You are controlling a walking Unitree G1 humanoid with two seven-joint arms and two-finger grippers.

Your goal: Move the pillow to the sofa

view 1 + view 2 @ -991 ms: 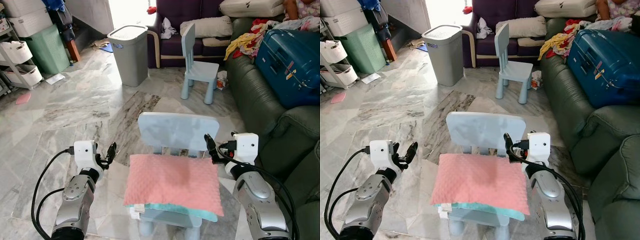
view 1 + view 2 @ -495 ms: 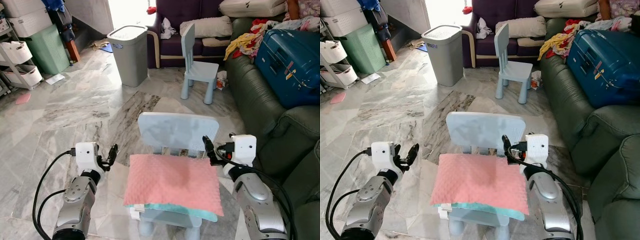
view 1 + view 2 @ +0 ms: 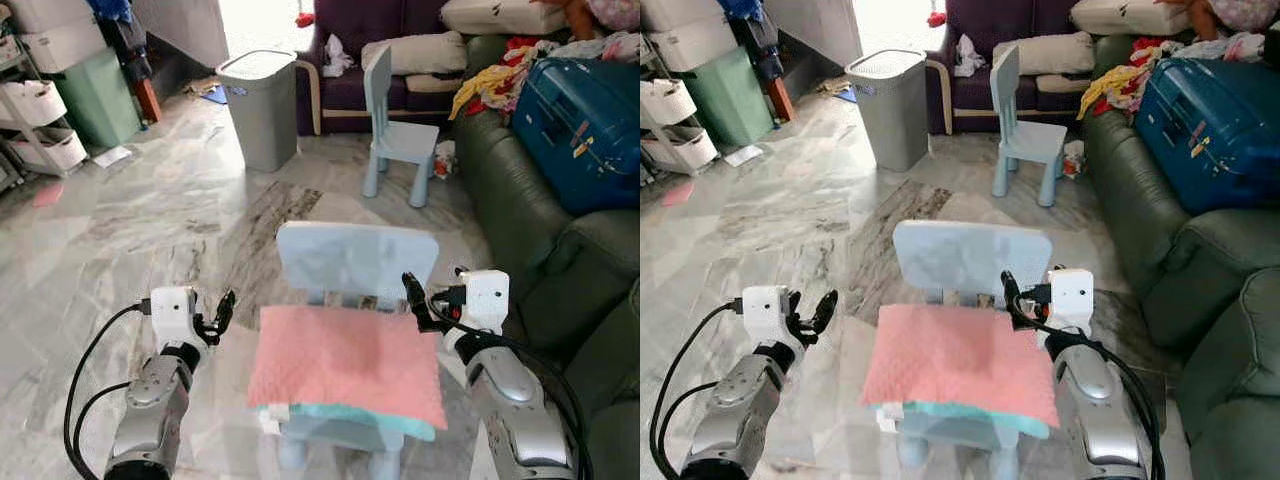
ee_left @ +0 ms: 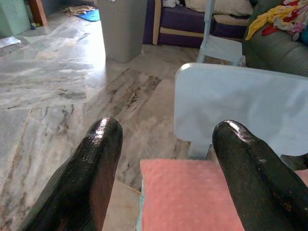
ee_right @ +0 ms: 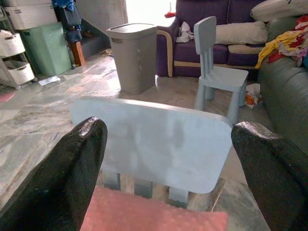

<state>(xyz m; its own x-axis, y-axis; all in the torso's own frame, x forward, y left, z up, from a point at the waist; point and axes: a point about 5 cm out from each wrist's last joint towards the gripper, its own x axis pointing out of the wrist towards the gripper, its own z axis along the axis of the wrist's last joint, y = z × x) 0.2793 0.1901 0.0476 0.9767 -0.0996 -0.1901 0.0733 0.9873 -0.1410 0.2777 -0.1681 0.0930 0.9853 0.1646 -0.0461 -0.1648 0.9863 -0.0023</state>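
While the pink pillow (image 3: 345, 362) lies flat on the seat of a small pale-blue chair (image 3: 357, 262), overhanging the front edge with a teal underside showing, both arms flank it. Left tool (image 3: 222, 310) hovers just beside the pillow's left edge, fingers spread wide and holding nothing; its wrist view puts the pillow's near corner between the black fingertips (image 4: 96, 144). Right tool (image 3: 413, 300) sits near the back right corner, close by the chair's backrest, likewise released and empty. Judgement: the pillow looks soft, light and floppy, with a dimpled fabric that should give decent grip; it will sag if pinched at one corner, so taking both side edges at mid-length, one tool per side, seems safest. Dark green sofa (image 3: 520, 215) runs along the robot's right, partly loaded with a blue suitcase (image 3: 585, 130) and loose clothes (image 3: 490, 80). Further off stand a second blue chair (image 3: 395, 125), a grey bin (image 3: 262, 105) and a purple couch (image 3: 380, 50) on the marble floor (image 3: 130, 220).
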